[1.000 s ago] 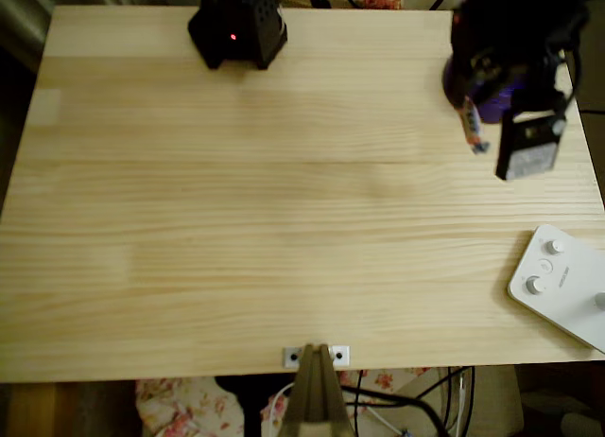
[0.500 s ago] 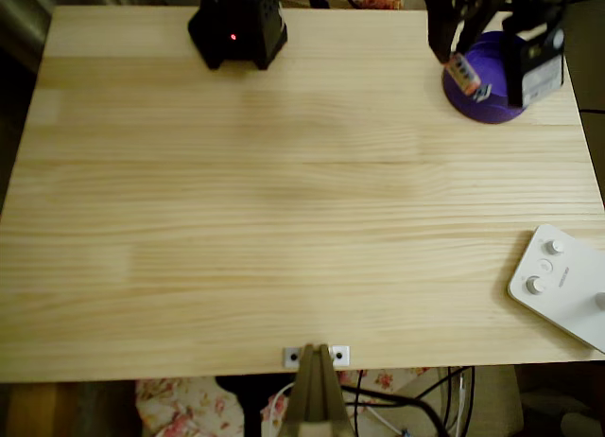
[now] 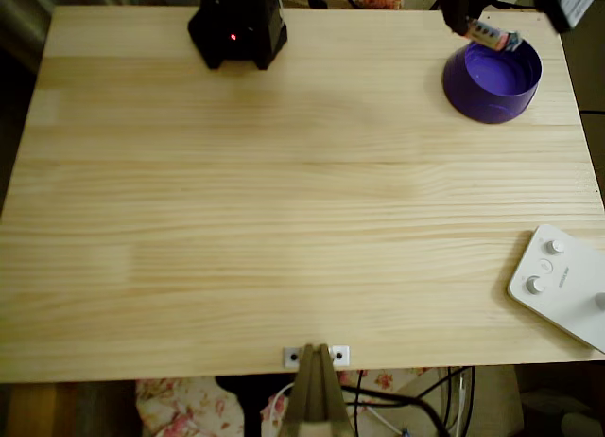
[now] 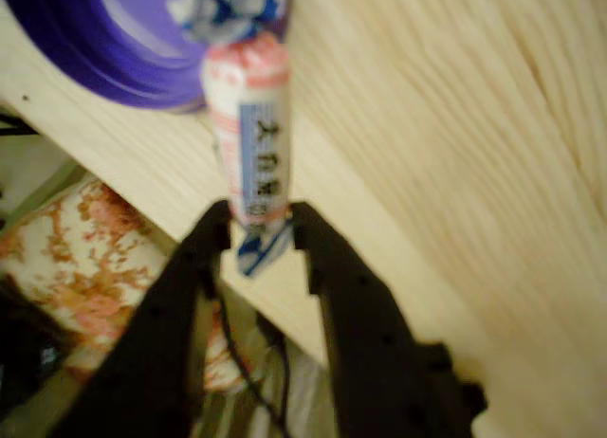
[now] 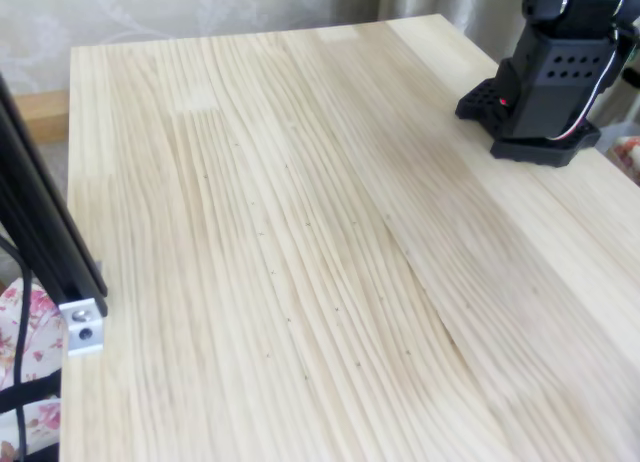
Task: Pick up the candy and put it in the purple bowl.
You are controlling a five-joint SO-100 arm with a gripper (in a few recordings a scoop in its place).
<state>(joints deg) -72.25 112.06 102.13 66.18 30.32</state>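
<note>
A: Starting nearest the wrist camera, what is the gripper (image 4: 258, 231) doing?

B: Its two black fingers (image 4: 204, 258) are pinching the candy (image 4: 248, 135) by the lower end, just above the bottom twist. Most of the wrapped stick is jutting out past the tips toward the purple bowl (image 4: 90, 40).

A: How is that sweet likely to handle?

B: I'm judging it as very light, with a stiff core and a thin, slick wrapper. The twisted ends are looking soft and crushable, so a hold on the firm body would be safer than one on a twist. The present grip is sitting low on the body, so the sweet could be pivoting or sliding if jolted.

A: And where is it relative to the bowl?

B: In the overhead view the candy (image 3: 494, 36) is hanging over the far rim of the purple bowl (image 3: 492, 82), not yet inside it. The bowl is looking empty.

A: What is differing from half a second ago?

B: The arm has been swinging toward the far edge of the table (image 3: 284, 201). It was covering much of the bowl then; now the bowl is lying open, and the candy has shifted from over the bowl's left side to its far rim.

A: Anything else near the bowl?

B: The white device with knobs (image 3: 562, 286) is sitting well nearer than the bowl, unmoved.
</note>
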